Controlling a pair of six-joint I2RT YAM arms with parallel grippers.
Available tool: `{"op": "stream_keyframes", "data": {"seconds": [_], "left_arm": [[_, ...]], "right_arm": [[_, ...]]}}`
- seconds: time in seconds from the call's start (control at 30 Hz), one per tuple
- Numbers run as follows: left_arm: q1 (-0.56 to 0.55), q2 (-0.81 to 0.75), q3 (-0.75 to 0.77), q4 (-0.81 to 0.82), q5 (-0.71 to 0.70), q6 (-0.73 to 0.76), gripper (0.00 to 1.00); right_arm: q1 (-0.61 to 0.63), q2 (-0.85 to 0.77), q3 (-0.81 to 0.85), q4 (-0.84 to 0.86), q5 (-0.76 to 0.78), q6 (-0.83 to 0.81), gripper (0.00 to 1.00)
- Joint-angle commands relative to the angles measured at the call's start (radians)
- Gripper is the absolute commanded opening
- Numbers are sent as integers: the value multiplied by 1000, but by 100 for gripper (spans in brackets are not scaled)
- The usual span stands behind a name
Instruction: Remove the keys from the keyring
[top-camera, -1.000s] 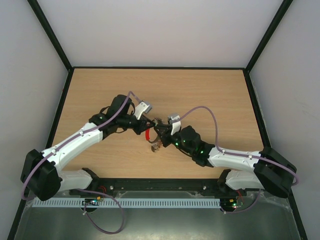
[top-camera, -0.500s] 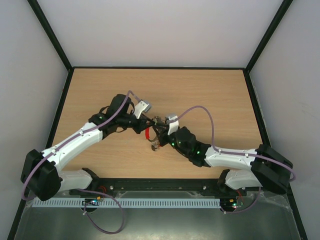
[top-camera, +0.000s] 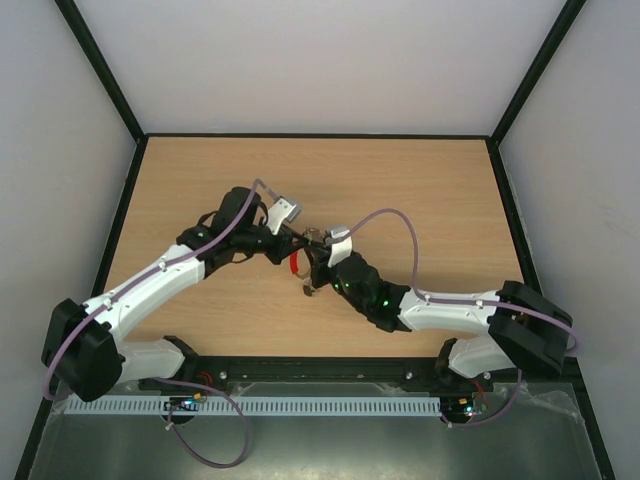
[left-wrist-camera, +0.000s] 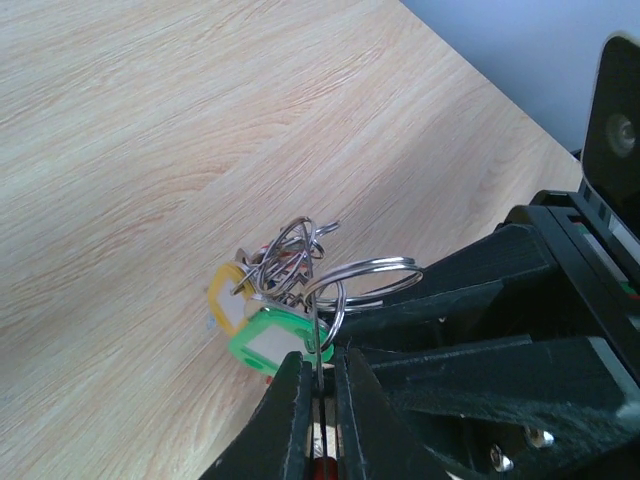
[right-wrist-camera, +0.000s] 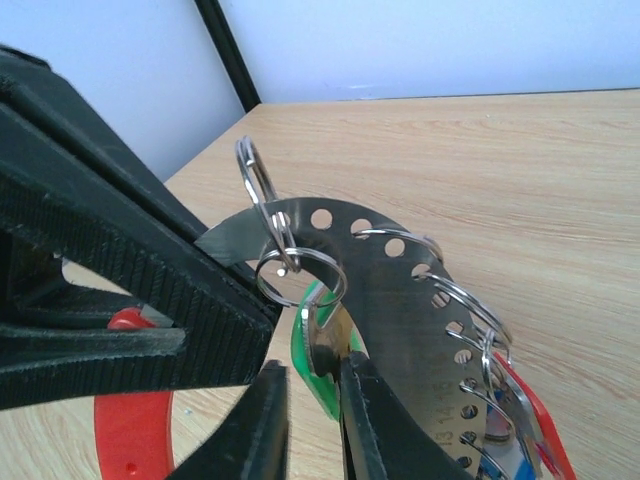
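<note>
Over the last second you brought your right arm in toward the keyring (right-wrist-camera: 400, 290). Its wrist closed on the ring from the right and its forearm and elbow followed leftward. Your left arm barely shifted, and the keys (left-wrist-camera: 265, 320) dangling under the keyring drifted slightly left with it.

Your left arm reached the keyring from its left side with the elbow bent. The left gripper (left-wrist-camera: 320, 365) was pinched tight on the keyring's thin wire, just beside the red sleeve (right-wrist-camera: 130, 430), and held the ring clear of the table (top-camera: 420, 190).

Your right arm lay stretched low, its wrist aimed at the keyring from the right. The right gripper (right-wrist-camera: 310, 372) stood narrow, its fingers nipping the green key (right-wrist-camera: 308, 345) just below the keyring's perforated metal arc. The other keys hung clustered beneath the keyring.
</note>
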Motion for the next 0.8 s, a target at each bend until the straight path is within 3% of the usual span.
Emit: {"op": "stream_keyframes", "data": {"seconds": [0.0,0.17,0.4,0.77], "left_arm": [[-8,-23,-3,9,92,-11,3],[-9,-31,-8,9,69,-8,2],[-10,-29,-5,0,26,-1,2],[-21,-36,-5,-7,19,19,2]], "right_arm": [[-14,34,35,-24,103,-7,13],[-14,9,29,-30,89,-4,2],[-14,-120,-6,-139,-4,-20,2],[-15,-418,-88,-309,20,19,2]]}}
